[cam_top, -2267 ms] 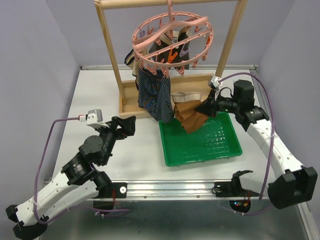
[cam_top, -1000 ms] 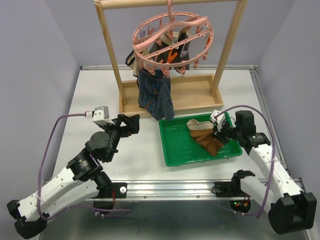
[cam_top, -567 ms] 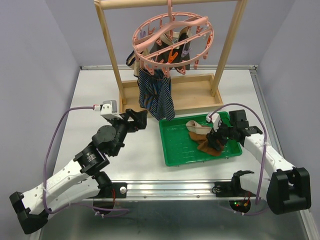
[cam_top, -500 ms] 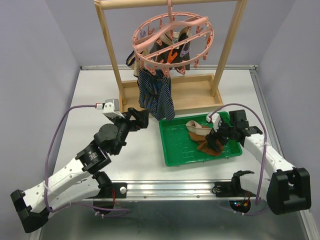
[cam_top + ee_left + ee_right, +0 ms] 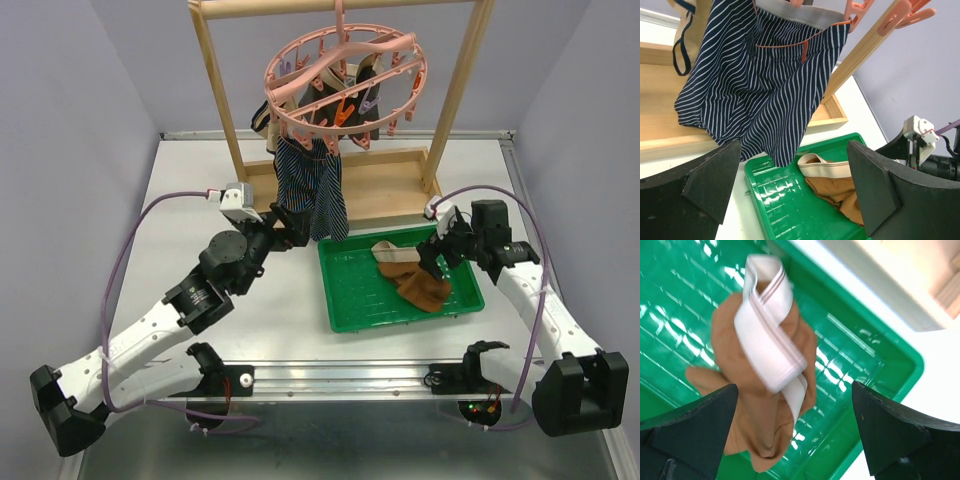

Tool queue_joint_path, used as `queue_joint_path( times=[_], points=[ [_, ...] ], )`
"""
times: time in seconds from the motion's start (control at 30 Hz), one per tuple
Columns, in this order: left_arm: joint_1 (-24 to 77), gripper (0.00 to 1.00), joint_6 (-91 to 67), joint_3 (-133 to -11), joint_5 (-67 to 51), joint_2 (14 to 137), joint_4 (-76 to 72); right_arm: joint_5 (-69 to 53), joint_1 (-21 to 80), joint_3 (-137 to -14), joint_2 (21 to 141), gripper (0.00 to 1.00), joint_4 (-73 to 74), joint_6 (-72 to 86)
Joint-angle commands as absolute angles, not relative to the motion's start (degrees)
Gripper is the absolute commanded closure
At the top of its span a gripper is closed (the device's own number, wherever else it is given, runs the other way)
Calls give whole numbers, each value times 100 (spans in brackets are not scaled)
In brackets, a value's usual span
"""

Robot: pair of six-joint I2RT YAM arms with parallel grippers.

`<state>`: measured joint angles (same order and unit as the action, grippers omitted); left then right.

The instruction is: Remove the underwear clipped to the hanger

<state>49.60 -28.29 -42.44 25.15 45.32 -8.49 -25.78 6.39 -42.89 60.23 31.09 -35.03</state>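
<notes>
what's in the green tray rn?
One pair of brown underwear with a beige waistband, crumpled in the right half of the green tray. The tray floor beneath it is covered.

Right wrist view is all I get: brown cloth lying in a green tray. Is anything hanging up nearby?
Observer: Yes. Behind the tray, navy striped boxers hang clipped to a pink hanger.
Operator: What is the other arm doing?
Observer: The left gripper is open, close to the boxers' lower edge, holding nothing.
Operator: Any more clothes up there?
Observer: A beige piece and dark ones hang on the hanger's far side.
</notes>
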Motion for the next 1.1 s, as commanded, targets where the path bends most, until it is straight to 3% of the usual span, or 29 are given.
queue_joint_path(
  times=[0.0,0.27,0.57,0.67,0.83,1.07],
  points=[
    [4861,1,-2619,-4710,2119,4631,-1213,-3040,519,-4878,5968,0,2971,-3085],
    [4318,3,-2426,-5019,962,4983,-1467,-4673,290,-4677,5959,0,2769,-2672],
    [2848,3,-2680,-4948,-1087,5176,-2381,-5027,26,-3780,5433,0,2373,-2558],
    [2716,4,-2777,-5088,-1405,5501,-2619,-4992,-149,-3718,5361,0,2277,-2584],
    [2716,16,-3145,-5458,-1748,6151,-2935,-5010,-220,-3665,5335,0,2127,-2540],
    [2742,21,-3226,-5765,-1679,6688,-3208,-4983,-237,-3647,5300,0,2057,-2496]
  ],
)
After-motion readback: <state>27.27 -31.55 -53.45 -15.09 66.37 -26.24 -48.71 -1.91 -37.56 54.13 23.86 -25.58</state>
